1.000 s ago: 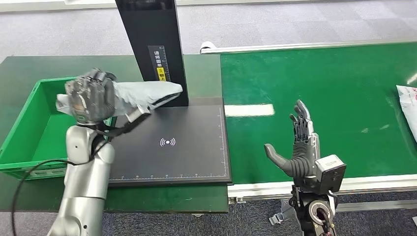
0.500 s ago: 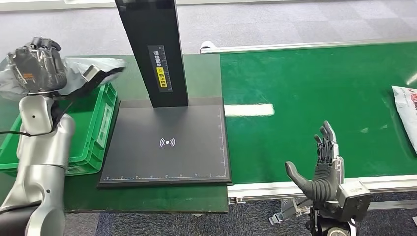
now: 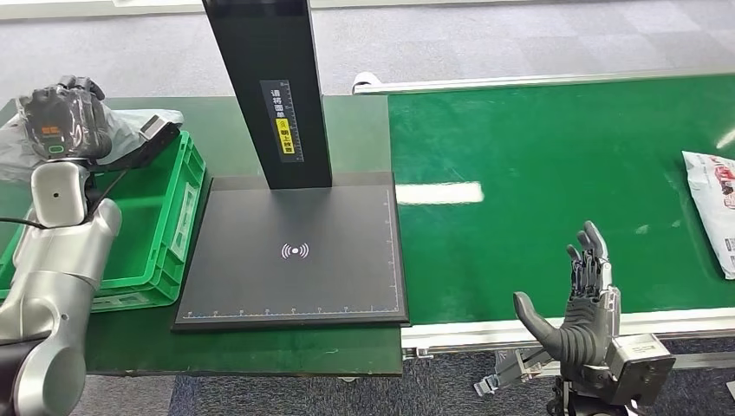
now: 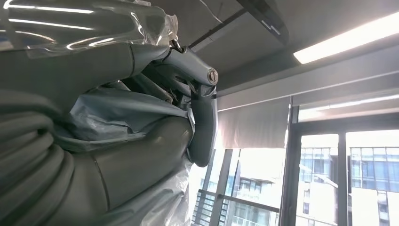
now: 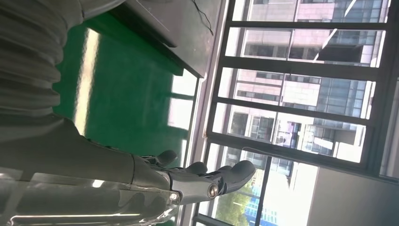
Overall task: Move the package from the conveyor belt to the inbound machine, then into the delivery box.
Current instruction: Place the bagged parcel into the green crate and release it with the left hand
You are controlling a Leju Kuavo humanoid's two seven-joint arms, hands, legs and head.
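My left hand [image 3: 62, 121] grips a grey plastic package [image 3: 139, 130] above the far end of the green delivery box [image 3: 178, 212]. The left wrist view shows the fingers [image 4: 202, 122] wrapped around the crumpled grey package [image 4: 117, 113]. At the near edge of the green conveyor belt [image 3: 555, 165] my right hand [image 3: 579, 312] is held up, fingers spread and holding nothing. The right wrist view shows its spread fingers [image 5: 226, 176] over the belt [image 5: 122, 84]. The black inbound machine has a flat scan pad [image 3: 295, 251] and a black post [image 3: 269, 87] behind it.
A second white package [image 3: 715, 208] lies on the belt at the far right edge. The scan pad sits between the delivery box and the belt. A dark green tabletop [image 3: 260, 351] runs under the box and pad.
My left hand carried the grey package leftward and away over the green box. My right hand drew back toward the belt's near edge. The white package came further into view.
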